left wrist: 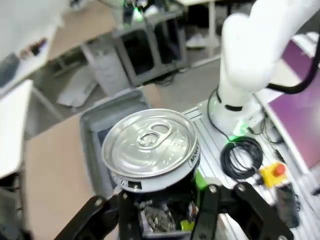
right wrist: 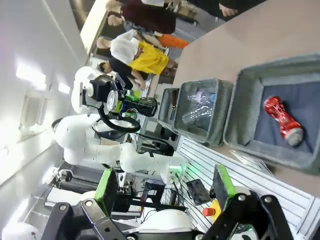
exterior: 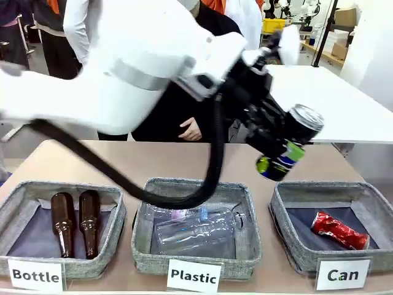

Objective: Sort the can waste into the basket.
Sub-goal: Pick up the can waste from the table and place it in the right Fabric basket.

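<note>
We see the crushed black drink can with a silver top (exterior: pixel 293 138) pinched in our left pincer (exterior: pixel 279 147), in the air above the low grey woven basket labelled "Can" (exterior: pixel 288 243). Below the pincer, the shiny red crushed can (exterior: pixel 338 230) lies inside that basket. Our right pincer (right wrist: pixel 165 192) stands spread, holding nothing.

Glossy black metal with a bright silver top is seen on the can (left wrist: pixel 150 150). The red can (exterior: pixel 339 230) is shiny, crumpled metal. The Can basket (exterior: pixel 288 236) is rough grey woven cloth, dark matt lining inside. Smooth brown glass bottles (exterior: pixel 75 222), clear glossy plastic bottles (exterior: pixel 193 228), matt tan tabletop (exterior: pixel 153 160).
</note>
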### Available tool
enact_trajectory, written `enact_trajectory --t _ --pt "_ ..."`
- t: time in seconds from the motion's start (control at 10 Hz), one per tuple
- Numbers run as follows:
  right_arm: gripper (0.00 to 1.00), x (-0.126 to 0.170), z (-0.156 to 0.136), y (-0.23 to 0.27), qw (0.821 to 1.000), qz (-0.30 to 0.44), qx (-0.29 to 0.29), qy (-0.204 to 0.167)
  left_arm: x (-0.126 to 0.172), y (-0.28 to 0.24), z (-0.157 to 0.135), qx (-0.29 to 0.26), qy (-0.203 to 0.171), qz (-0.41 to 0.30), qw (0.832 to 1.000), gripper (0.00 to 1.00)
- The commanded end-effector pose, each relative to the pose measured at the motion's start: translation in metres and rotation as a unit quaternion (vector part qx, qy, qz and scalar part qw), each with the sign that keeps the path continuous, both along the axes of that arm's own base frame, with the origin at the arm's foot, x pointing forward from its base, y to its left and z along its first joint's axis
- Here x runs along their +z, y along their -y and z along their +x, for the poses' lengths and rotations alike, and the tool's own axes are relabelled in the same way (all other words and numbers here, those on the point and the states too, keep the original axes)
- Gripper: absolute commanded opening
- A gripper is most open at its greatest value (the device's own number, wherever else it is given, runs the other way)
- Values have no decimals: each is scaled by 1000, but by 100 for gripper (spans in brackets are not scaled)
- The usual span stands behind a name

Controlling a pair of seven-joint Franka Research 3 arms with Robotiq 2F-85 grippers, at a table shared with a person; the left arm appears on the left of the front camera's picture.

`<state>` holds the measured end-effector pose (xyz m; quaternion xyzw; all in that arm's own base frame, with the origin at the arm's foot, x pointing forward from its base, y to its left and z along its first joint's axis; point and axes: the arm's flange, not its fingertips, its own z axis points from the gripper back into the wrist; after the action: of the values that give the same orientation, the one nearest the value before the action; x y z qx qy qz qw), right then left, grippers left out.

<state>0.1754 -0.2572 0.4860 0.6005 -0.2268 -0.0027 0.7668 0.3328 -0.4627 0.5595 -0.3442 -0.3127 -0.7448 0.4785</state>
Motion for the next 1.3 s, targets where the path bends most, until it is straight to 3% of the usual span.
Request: enact_trajectory --t 0.0,0.3,0.5,0.6,0.8,0.9,1.0,1.1,1.2 --pt "100 -17 -23 19 1000 3 -7 6 -1 56 16 -14 -10 7 1000 40" --pt "100 -21 -67 38 998 -31 -52 7 -41 136 7 62 42 -17 997 40" --pt "100 -20 -87 43 995 -41 -87 30 -69 168 3 53 92 -6 994 40" --pt "100 -23 -62 36 998 -18 -58 2 -78 174 12 19 95 16 995 40" --pt "100 -23 -62 36 998 -18 -58 2 -83 177 23 -13 40 56 998 40" --pt "100 -23 -62 36 998 -18 -58 2 -84 177 23 -28 31 63 997 40" --pt "100 -23 -62 36 998 -18 -58 2 -86 176 22 -43 15 70 997 92" --pt "100 -23 -62 36 998 -18 -58 2 -87 175 22 -50 5 71 996 100" --pt "100 -23 -62 36 998 -18 -58 2 -88 175 22 -47 4 72 996 100"
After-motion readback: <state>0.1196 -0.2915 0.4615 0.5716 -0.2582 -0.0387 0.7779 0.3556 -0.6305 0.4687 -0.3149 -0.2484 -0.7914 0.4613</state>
